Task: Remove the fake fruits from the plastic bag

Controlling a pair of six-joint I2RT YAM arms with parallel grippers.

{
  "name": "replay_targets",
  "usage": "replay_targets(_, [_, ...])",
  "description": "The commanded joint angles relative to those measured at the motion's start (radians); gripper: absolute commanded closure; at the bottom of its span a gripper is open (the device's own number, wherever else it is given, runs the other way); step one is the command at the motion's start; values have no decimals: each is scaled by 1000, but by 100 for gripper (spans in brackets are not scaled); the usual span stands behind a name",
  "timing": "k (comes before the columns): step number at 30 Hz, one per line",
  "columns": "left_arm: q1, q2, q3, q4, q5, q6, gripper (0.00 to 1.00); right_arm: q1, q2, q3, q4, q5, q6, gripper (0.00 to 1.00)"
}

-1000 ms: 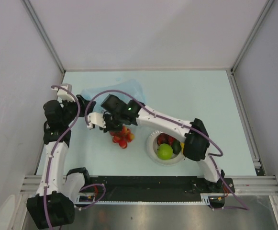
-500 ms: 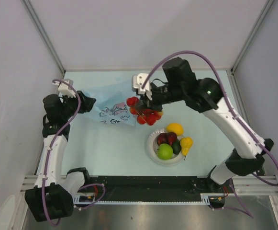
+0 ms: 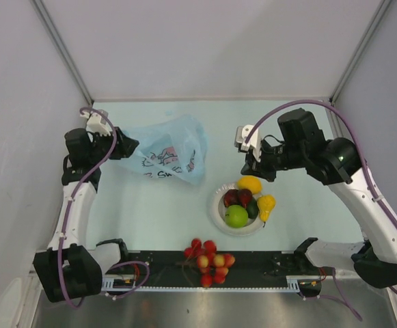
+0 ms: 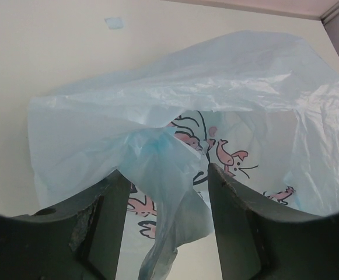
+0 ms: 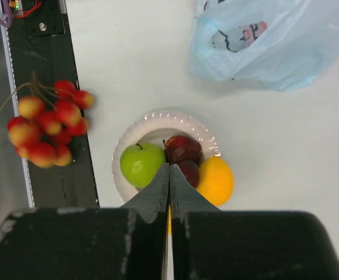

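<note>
Round white plate (image 3: 216, 213) is seen on the pale blue table (image 3: 150, 212), right of centre, near the front edge. A black strip (image 3: 164, 261) is run along that edge, flanked by a metal rail (image 3: 362, 261). The table is enclosed by white walls (image 3: 205, 41). A small pale square patch (image 4: 114, 22) is noted on the tabletop
</note>
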Motion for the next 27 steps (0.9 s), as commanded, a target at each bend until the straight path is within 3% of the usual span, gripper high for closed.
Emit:
replay_targets(1, [-5, 15, 50, 30, 25, 3, 40, -9, -42, -64, 12, -16, 30, 100])
replay_targets(4, [-5, 12, 56, 24, 25, 14, 40, -8, -52, -120, 34, -51, 46, 100])
replay_targets(8, [-4, -4, 71, -69, 46, 80, 36, 12, -62, -212, 19, 0, 41, 65])
replay_targets(10, [4, -49, 96, -146, 110, 195, 22, 5, -72, -240, 52, 31, 63, 59])
replay_targets(11, [8, -75, 102, -219, 152, 256, 8, -3, -79, -271, 72, 42, 98, 55])
replay_targets(14, [25, -196, 119, -303, 199, 445, 1, -38, -55, -294, 117, 45, 164, 47])
replay_targets(16, [27, -227, 161, -460, 248, 609, 0, -48, -27, -300, 123, 8, 181, 42])
replay_targets(17, [25, -224, 181, -544, 281, 669, 0, -46, -18, -300, 118, -16, 178, 33])
replay_targets(18, [24, -216, 219, -708, 349, 807, 0, -43, -9, -308, 118, -74, 150, 30])
replay_targets(21, [22, -181, 237, -927, 411, 1043, 0, 7, 6, -343, 169, -101, 75, 28])
replay_targets(22, [21, -173, 228, -976, 411, 1062, 0, 18, 17, -367, 186, -105, 54, 29])
replay_targets(24, [22, -181, 182, -925, 402, 1000, 2, 29, 45, -375, 227, -146, 11, 32])
replay_targets(27, [22, -210, 111, -685, 362, 808, 2, 95, 112, -372, 325, -132, 3, 32])
